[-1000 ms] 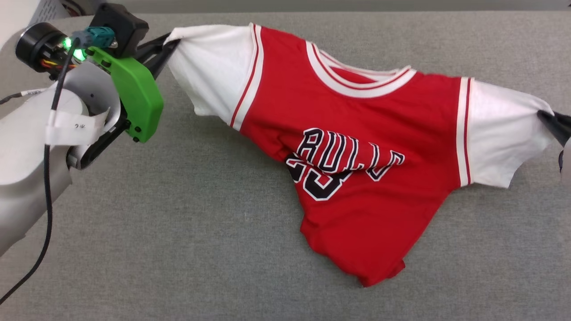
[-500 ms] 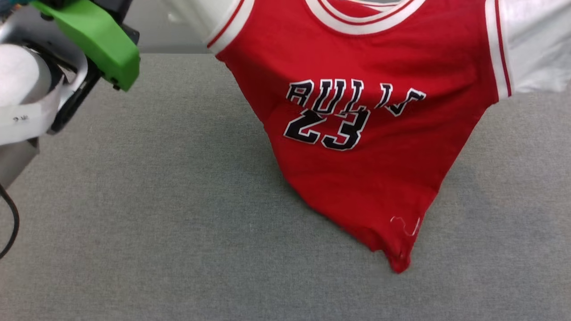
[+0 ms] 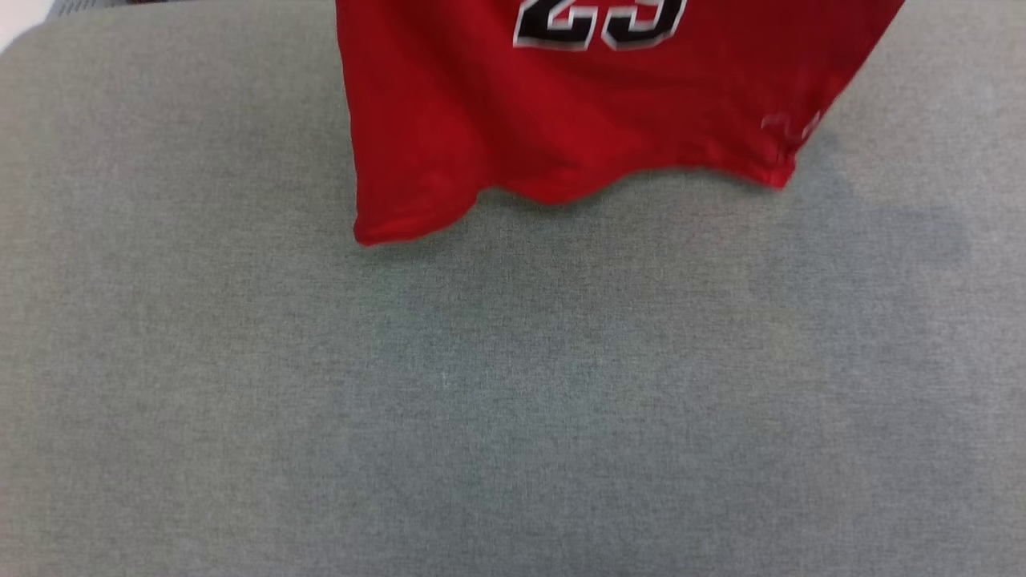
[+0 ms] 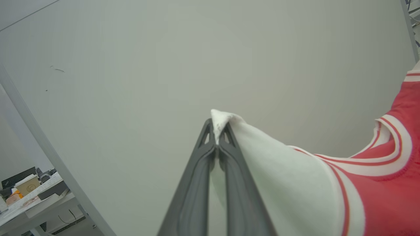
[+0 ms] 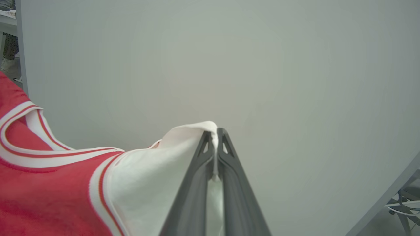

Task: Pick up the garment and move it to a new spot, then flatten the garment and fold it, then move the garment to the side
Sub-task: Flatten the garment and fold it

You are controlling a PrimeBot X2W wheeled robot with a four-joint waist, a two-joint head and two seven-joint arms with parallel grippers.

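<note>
Suspending garment (image 3: 561,104), seemingly: left claw (image 4: 217,127), right claw (image 5: 215,135).

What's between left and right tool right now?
The garment itself: left tool pinches one white sleeve tip, right tool the other; its red body and collar run between them, seen in both wrist views.

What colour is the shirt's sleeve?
White. The sleeve shows best in the left wrist view.
</note>
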